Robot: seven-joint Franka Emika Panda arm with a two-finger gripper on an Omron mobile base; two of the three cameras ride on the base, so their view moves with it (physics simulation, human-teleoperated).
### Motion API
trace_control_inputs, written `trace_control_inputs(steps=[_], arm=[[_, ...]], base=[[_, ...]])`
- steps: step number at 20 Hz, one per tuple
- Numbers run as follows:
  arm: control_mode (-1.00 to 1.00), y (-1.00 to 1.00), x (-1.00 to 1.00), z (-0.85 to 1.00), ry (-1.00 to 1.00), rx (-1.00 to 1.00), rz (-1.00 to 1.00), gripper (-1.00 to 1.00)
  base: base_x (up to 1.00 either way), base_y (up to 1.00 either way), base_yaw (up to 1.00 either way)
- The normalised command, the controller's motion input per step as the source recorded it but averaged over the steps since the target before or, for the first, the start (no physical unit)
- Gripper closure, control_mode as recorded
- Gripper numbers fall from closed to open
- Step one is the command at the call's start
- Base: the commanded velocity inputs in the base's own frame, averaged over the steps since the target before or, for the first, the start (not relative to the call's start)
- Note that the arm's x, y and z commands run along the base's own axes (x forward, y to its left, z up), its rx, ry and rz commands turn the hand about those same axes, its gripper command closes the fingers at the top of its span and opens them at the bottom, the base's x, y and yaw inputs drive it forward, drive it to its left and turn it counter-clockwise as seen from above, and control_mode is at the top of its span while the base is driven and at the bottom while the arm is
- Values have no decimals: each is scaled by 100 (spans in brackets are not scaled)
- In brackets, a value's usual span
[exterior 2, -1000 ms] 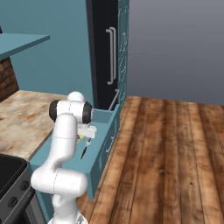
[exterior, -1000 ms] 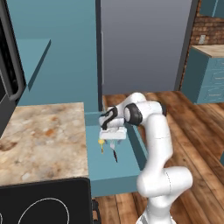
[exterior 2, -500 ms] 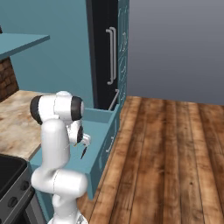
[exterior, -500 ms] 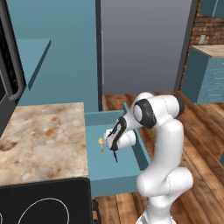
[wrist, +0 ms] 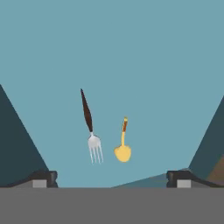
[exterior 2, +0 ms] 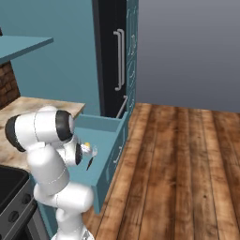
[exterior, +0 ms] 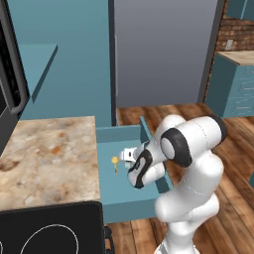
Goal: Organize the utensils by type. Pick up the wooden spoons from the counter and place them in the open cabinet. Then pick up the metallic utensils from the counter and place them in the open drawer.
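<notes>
The open teal drawer holds both metallic utensils. The gold spoon lies beside the fork with a silver head and dark handle. My gripper hovers over them, open, with nothing between its fingertips. The folded arm hides the fork in the left base view. The beige counter is bare where it shows. The cabinet shelf hangs above it. The wooden spoons are out of view.
A black stove sits at the counter's near end. The tall dark grey fridge stands right behind the drawer. Wooden floor stretches to the right. My own elbow hangs over the drawer's right side.
The arm has folded, its elbow swinging down and toward the cameras. The hand has stayed open over the drawer. Both metallic utensils lie still.
</notes>
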Motion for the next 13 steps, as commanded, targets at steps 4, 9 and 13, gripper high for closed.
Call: trace_control_inputs(steps=[4, 9, 13], arm=[[-100, 0, 0, 100, 0, -5, 4, -100], [-100, 0, 0, 100, 3, -17, 4, -100], [-100, -12, 0, 100, 21, -24, 3, -100]], base=[[0, 0, 0], [0, 0, 0], [0, 0, 0]])
